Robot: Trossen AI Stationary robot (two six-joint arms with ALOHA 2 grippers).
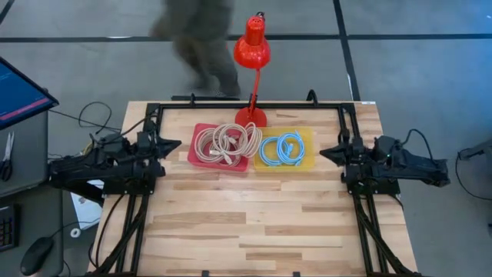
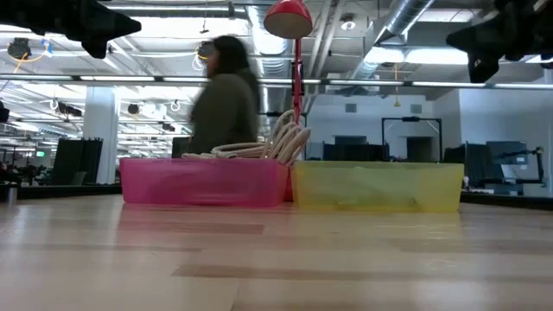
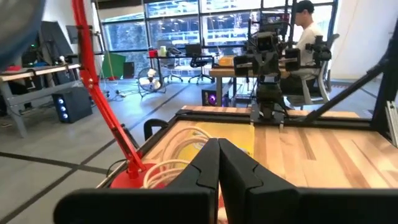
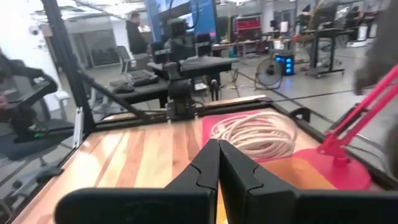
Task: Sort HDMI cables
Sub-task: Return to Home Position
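"Along the back half of the table [image 1: 254, 223], what do you have?"

"I see beige coils [image 1: 227, 142] heaped in the red bin [image 1: 192, 158] and blue coils [image 1: 280, 149] in the yellow bin [image 1: 307, 159] just beside it. A red lamp [image 1: 252, 48] rises behind the two. I can find no cable loose outside the bins."

"And the arms?"

"I have the left gripper [image 1: 177, 145] at the left side and the right gripper [image 1: 323, 152] at the right. Both are clear of the bins, each with its fingers pinched together on nothing."

"How will you park them?"

"I'd draw each arm back on its own side, fingers closed, high enough to brush nothing. A few beige loops stand up over the red bin's rim, leaning toward the yellow one, and I judge they would snag easily. I'd also watch the person [image 1: 200, 38] passing behind the table."

"Which way do the cables point?"

"They're round coils, so none has a real long axis. The blue pair lies flat, side by side across the table, and the beige heap spreads the same way. I can make out some of the plugs."
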